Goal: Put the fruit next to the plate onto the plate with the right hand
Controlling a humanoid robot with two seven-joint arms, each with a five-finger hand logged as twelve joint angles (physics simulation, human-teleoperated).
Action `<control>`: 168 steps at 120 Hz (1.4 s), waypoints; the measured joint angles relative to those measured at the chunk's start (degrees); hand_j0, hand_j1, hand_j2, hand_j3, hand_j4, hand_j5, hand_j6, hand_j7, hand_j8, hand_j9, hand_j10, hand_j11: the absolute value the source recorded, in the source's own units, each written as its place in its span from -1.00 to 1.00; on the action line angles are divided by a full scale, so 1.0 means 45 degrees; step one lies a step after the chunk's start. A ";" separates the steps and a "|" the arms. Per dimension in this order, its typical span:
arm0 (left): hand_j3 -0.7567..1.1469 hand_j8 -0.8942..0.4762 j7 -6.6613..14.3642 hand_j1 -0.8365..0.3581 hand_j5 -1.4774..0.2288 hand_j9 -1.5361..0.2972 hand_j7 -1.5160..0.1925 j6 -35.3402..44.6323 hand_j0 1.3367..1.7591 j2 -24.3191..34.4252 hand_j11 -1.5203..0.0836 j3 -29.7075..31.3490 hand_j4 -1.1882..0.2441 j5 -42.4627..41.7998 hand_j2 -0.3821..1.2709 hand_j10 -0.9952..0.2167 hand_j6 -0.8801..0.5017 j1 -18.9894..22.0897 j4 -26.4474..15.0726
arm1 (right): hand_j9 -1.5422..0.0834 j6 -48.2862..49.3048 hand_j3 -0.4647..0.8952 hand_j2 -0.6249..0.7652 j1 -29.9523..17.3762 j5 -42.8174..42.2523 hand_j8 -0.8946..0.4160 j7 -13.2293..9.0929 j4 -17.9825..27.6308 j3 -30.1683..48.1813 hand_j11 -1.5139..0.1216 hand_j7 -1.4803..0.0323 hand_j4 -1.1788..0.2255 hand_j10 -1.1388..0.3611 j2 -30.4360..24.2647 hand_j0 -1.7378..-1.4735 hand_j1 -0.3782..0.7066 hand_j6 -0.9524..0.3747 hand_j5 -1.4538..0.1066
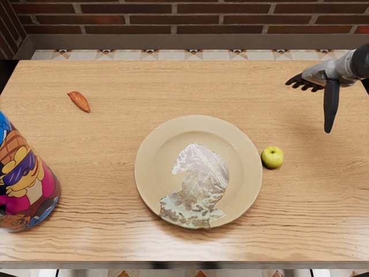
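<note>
- One hand is all I have on my screen: the right hand (316, 81), its arm coming in from the right edge near the far corner of the table (173, 86)
- Its fingers (297, 82) are spread and point toward the middle of the table, with one dark digit hanging straight down; they hold nothing
- I see that hand well apart from the fruit, farther back and to the right of it
- The small yellow-green apple (272, 157) sits upright on the wood just beside the right rim of the plate (154, 154); I cannot tell whether it touches the rim
- The tan round plate lies near the table's centre, and a pale, mottled flat sheet (197, 186) covers its lower middle and reaches the near rim
- A small orange tapered piece (79, 101) lies far off on the left, toward the back
- A tall container with a bright cartoon print (23, 179) stands at the left edge, partly cut off from my view
- A brick wall (173, 17) runs behind the table
</note>
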 joint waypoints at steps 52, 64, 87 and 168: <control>-0.21 0.29 0.0000 0.97 0.72 0.66 0.76 0.0000 0.52 0.0000 0.88 0.0000 0.65 0.0000 -0.54 0.63 0.26 -0.0007 0.0000 | 0.90 0.0000 -0.32 -0.10 0.0558 0.2083 0.36 -0.0528 0.1949 0.0010 0.85 0.96 0.67 0.51 -0.1056 -0.40 -0.95 0.43 0.86; -0.21 0.29 0.0000 0.97 0.72 0.66 0.76 0.0000 0.52 0.0000 0.88 0.0000 0.65 0.0000 -0.54 0.63 0.26 -0.0003 0.0000 | 0.90 0.0001 -0.32 -0.10 0.0507 0.2130 0.36 -0.0559 0.2196 0.0034 0.85 0.96 0.67 0.51 -0.1185 -0.40 -0.95 0.43 0.86; -0.21 0.29 0.0000 0.97 0.72 0.66 0.76 0.0000 0.52 0.0000 0.88 0.0000 0.65 0.0000 -0.54 0.63 0.26 0.0000 0.0000 | 0.90 -0.1188 -0.32 -0.10 0.0247 0.0928 0.36 -0.0575 0.3647 -0.0022 0.85 0.96 0.67 0.51 -0.1379 -0.40 -0.95 0.43 0.86; -0.21 0.29 0.0000 0.97 0.72 0.66 0.76 0.0000 0.52 0.0000 0.88 -0.0001 0.65 0.0000 -0.54 0.63 0.26 -0.0009 0.0000 | 0.90 -0.6827 -0.32 -0.10 -0.2897 -0.2475 0.36 -0.0578 0.7745 0.0004 0.85 0.96 0.67 0.51 -0.1781 -0.40 -0.95 0.42 0.86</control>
